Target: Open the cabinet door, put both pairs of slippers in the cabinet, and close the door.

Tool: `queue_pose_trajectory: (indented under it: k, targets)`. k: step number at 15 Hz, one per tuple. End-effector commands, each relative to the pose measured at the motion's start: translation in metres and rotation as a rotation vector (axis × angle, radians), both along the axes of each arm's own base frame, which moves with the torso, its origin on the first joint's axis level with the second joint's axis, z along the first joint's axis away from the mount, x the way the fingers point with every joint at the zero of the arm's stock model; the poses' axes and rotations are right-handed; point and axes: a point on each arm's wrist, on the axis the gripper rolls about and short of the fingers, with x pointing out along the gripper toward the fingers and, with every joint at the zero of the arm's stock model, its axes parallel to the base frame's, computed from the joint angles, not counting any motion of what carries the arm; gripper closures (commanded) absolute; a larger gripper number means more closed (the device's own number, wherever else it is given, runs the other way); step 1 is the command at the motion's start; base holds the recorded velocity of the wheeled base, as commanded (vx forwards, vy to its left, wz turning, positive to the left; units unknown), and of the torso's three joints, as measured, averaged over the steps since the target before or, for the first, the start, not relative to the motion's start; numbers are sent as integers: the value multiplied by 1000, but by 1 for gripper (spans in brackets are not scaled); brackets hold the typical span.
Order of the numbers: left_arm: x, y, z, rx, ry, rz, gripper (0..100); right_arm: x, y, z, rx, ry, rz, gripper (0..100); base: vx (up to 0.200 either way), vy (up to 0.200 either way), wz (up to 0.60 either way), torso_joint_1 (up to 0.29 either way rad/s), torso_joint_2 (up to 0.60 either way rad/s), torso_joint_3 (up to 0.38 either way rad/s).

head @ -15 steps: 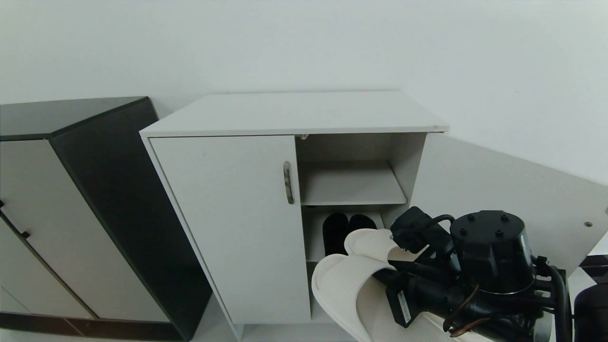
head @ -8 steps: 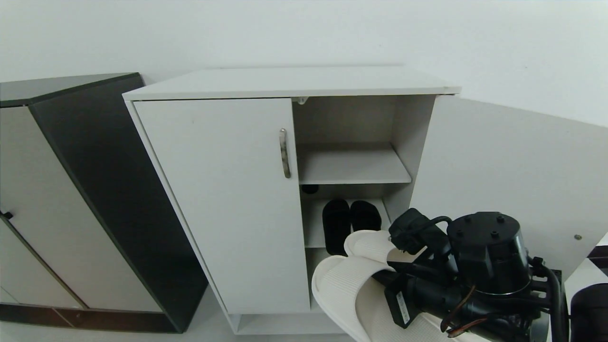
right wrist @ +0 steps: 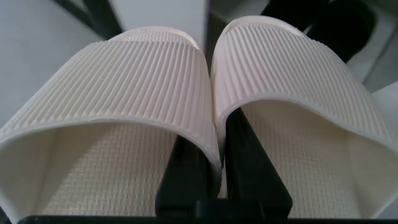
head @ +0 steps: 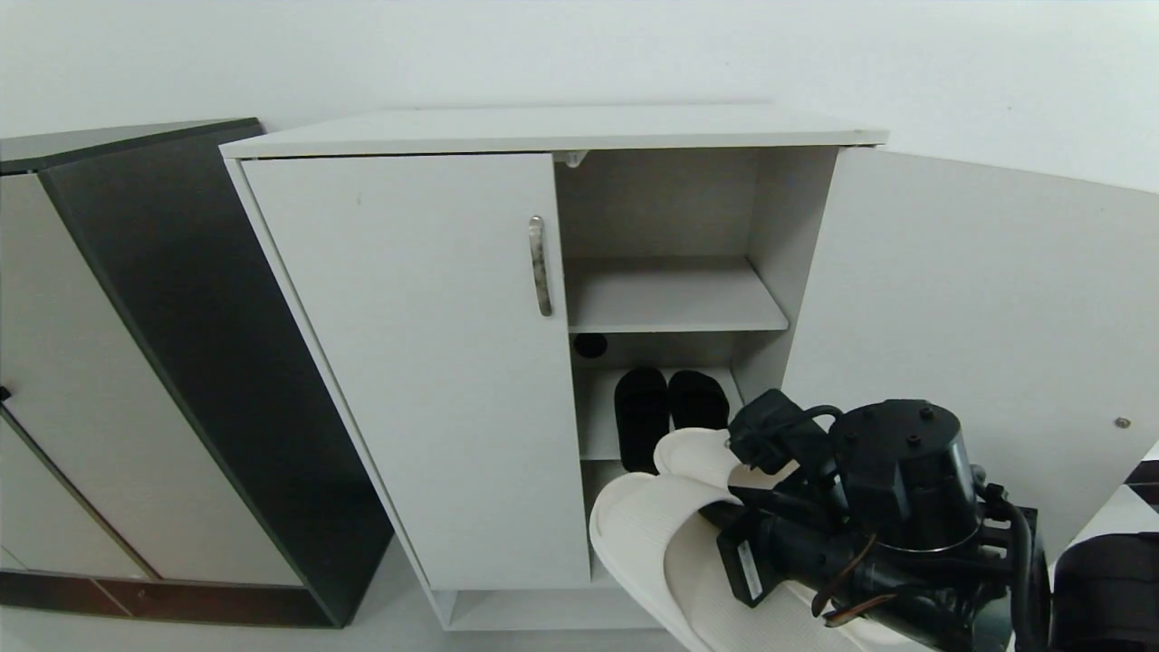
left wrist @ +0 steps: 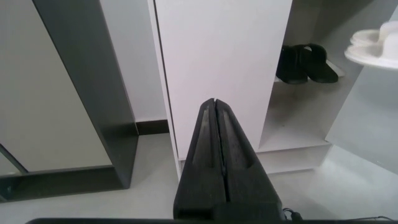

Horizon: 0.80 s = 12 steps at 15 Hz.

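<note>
While my right claw clamps the white slippers, toes forward, the open cabinet lies straight ahead.

The held pair of slippers sits side by side on the right pincer, clamped by touching inner walls. Ahead of the pincer, inside the cabinet, the other pair of slippers lies on the middle shelf. The open door stands right of the pincer, the closed door left, a second cabinet farther left.
</note>
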Motion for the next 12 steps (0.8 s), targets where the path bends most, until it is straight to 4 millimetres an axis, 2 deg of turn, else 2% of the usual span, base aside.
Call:
queue_pose_trajectory:
  k: [1,4,6,7,9,12]
  targets:
    - [0,0,0,0,0,0,100,14,15,-2,-26,-32,-115,100,0,0,0,0,0,0]
    - [0,0,0,0,0,0,100,23,51,-1,-40,-6,-282,100,0,0,0,0,0,0]
    - [0,0,0,0,0,0,100,16,79,15,21,23,-355,100,0,0,0,0,0,0]
    - [0,0,0,0,0,0,100,12,86,26,49,31,-376,100,0,0,0,0,0,0]
    - [0,0,0,2,0,0,100,17,92,43,84,-37,-482,100,0,0,0,0,0,0]
    - [0,0,0,2,0,0,100,31,88,53,101,-88,-561,100,0,0,0,0,0,0]
